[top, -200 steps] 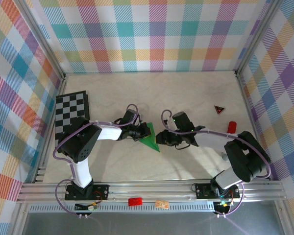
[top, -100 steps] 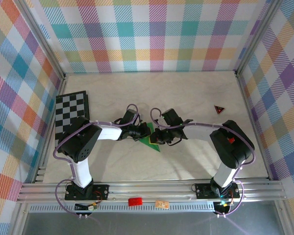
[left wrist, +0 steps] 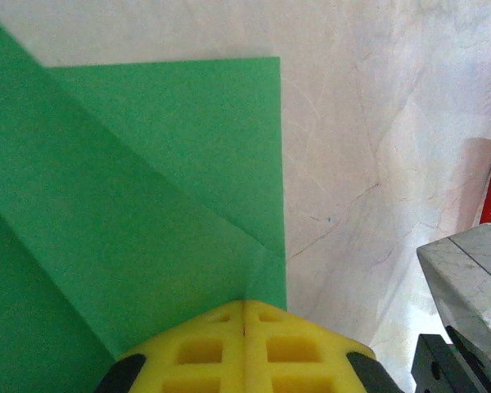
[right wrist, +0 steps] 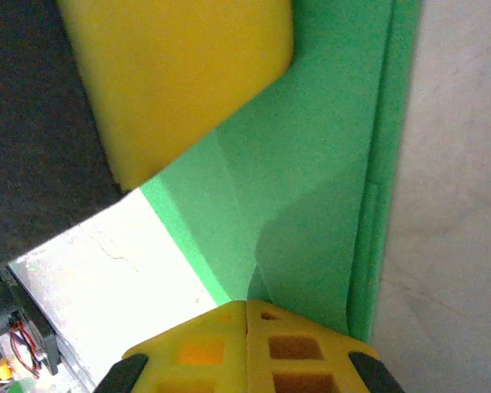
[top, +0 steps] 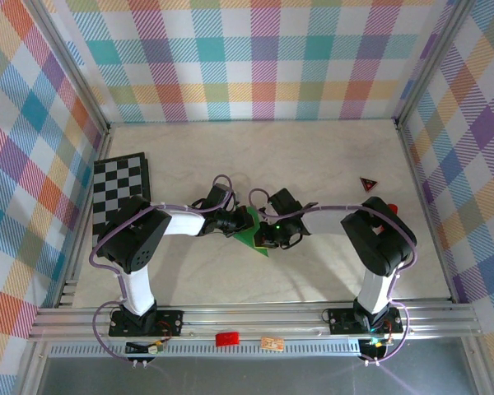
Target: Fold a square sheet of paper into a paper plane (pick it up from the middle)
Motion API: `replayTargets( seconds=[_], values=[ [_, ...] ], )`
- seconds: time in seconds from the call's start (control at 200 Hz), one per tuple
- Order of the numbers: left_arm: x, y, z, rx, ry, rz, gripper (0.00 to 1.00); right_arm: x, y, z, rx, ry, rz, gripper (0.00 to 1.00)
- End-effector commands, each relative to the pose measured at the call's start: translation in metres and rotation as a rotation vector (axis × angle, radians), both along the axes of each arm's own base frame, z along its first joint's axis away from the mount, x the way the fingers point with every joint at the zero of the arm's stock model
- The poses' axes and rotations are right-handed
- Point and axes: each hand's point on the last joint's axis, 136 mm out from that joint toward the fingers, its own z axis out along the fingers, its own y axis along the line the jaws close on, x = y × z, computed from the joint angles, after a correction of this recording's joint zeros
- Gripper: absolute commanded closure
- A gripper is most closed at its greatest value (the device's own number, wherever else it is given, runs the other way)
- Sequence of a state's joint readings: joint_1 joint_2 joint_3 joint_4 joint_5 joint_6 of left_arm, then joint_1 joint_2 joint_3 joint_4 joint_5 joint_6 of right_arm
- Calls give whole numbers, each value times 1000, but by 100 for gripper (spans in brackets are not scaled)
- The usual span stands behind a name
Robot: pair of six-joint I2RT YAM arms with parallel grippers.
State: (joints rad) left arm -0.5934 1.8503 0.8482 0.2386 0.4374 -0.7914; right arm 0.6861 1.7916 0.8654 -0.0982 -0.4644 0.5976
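Note:
The square sheet of paper (top: 247, 237) is bright green and lies folded into a pointed shape on the table, with diagonal creases (left wrist: 147, 188) and layered edges (right wrist: 311, 180). My left gripper (top: 235, 224) is shut, its yellow tips (left wrist: 244, 304) resting on the paper near its straight edge. My right gripper (top: 262, 237) is shut too, its tips (right wrist: 246, 304) set on the paper from the opposite side. The two grippers nearly meet over the paper. The left gripper's yellow finger (right wrist: 180, 74) shows in the right wrist view.
A black-and-white chessboard (top: 119, 189) lies at the left wall. A small red-and-black triangle (top: 368, 183) sits at the right, and a red cylinder (top: 393, 210) lies beside the right arm's elbow. Plaid walls close off three sides.
My right arm came down onto the paper, and its gripper went from slightly open to shut. The left gripper and the paper stayed put.

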Motion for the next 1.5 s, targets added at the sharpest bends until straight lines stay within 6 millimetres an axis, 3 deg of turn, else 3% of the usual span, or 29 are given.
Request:
replayTargets(
  seconds=[0.0, 0.235, 0.465, 0.565, 0.73, 0.985, 1.495],
  values=[
    [-18, 17, -36, 101, 87, 2, 95, -18, -16, -19, -35, 68, -31, 100],
    [-19, 18, -39, 109, 92, 3, 95, -26, -19, -16, 7, 67, -38, 98],
    [-19, 18, -38, 108, 90, 3, 95, -11, -5, 29, 82, -39, 7, 95],
    [-19, 18, -38, 107, 91, 2, 95, -15, -2, 37, 107, -38, 32, 96],
    [-19, 17, -38, 105, 92, 0, 95, -23, -5, 23, 89, 11, 40, 97],
    [-19, 17, -39, 106, 95, -1, 95, -28, -28, -8, -25, 59, -22, 98],
    [-20, 19, -43, 114, 100, -3, 95, -53, -46, -26, 43, 136, -112, 98]
  ],
)
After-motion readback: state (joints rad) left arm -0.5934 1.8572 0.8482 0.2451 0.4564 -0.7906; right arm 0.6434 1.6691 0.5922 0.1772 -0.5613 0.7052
